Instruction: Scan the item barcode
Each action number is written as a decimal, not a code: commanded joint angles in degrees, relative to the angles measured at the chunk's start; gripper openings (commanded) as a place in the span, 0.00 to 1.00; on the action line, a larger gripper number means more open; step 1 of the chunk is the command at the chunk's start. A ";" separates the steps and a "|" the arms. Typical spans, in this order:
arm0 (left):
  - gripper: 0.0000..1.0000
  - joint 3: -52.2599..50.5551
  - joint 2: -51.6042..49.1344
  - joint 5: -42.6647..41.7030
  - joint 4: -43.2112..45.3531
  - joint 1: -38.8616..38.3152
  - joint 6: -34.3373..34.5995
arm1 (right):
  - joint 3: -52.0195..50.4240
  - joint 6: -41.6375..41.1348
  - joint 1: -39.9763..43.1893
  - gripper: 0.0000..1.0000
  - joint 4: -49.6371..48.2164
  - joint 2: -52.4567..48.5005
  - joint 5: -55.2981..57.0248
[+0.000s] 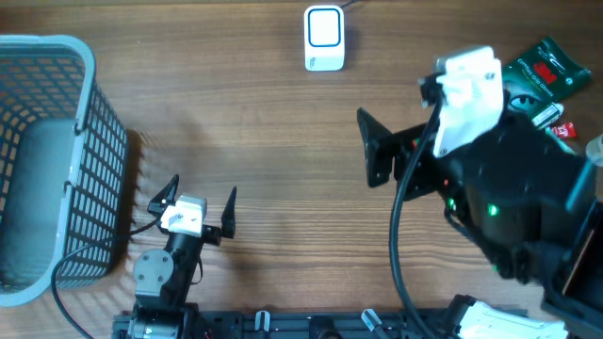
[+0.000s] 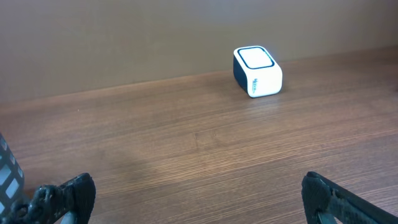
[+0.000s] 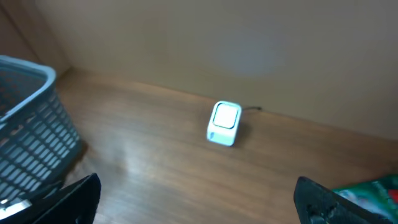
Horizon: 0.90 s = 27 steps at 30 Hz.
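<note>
Scanner (image 1: 324, 38), a small white box with a blue-rimmed face, sits midway along the far edge of the table (image 1: 264, 122). A green packet (image 1: 549, 68) lies at the far right corner, partly hidden by the right arm. A grey basket (image 1: 89, 160) stands at the left edge. The left gripper (image 1: 201, 190), near the front edge beside the basket, is spread wide and empty. The right gripper (image 1: 366, 149), over the right half, is likewise released, holding nothing.

Scanner (image 1: 324, 38) far centre, basket (image 1: 102, 179) left, packet (image 1: 548, 70) right
</note>
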<state>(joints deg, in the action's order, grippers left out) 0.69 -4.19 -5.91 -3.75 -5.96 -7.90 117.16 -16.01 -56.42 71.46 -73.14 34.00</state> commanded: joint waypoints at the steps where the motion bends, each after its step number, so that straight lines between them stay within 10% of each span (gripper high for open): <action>1: 1.00 -0.35 0.31 -0.70 -0.04 -0.26 -0.70 | 0.55 2.80 -2.27 1.00 -0.46 0.57 8.11; 12: 1.00 -0.35 0.31 -0.70 -0.04 -0.26 -0.70 | -8.15 19.02 19.87 1.00 -23.67 1.75 -19.71; 27: 1.00 -0.35 0.31 -0.70 -0.04 -0.26 -0.70 | -72.57 17.07 45.51 1.00 -70.60 43.85 -40.65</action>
<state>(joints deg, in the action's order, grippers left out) 0.69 -4.16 -5.93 -3.75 -5.96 -7.90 54.41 2.48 -15.75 3.53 -38.02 -0.69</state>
